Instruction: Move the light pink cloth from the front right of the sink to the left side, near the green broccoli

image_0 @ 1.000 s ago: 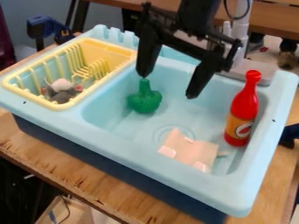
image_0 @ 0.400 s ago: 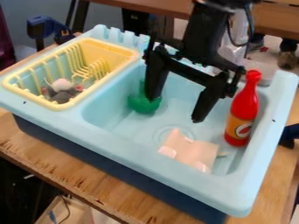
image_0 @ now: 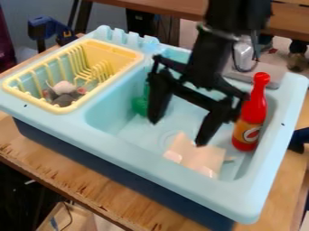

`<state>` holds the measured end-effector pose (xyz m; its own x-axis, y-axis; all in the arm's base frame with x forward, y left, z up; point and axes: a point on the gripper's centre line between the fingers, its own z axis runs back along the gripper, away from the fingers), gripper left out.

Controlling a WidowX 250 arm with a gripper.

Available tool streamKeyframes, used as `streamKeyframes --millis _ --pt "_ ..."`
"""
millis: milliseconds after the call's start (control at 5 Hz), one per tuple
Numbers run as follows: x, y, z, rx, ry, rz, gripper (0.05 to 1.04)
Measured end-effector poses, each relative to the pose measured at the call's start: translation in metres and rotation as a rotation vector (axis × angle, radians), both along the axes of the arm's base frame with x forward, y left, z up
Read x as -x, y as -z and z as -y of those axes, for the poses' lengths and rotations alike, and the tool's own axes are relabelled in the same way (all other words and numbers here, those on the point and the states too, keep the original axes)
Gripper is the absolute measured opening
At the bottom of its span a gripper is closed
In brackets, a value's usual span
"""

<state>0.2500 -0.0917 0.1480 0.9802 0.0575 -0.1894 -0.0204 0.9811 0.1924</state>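
Hanging over the blue sink [image_0: 129, 145], the claw [image_0: 178, 133] spreads wide near the pink piece [image_0: 194, 159].

One camera looks down at a slant over the whole toy sink [image_0: 136, 146].

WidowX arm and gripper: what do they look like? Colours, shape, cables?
Arm: matte black, chunky, with a thin pale band across it and a thin dark cable looping beside it. Gripper: black, wide crossbar, two long fingers tapering downward.
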Motion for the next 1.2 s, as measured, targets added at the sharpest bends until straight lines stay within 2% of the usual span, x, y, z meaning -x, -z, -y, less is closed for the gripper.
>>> streamKeyframes --millis 200,600,800,1000,1200 --pt "0.000 0.014 0.005 0.018 0.043 0.029 1.001" --pt "-0.011 0.031 0.012 0.036 0.081 0.027 1.001" --pt "-0.015 0.039 0.020 0.077 0.090 0.031 1.001" --pt "-0.017 0.044 0.023 0.096 0.080 0.030 1.001" --pt "-0.024 0.051 0.024 0.135 0.034 0.041 1.001"
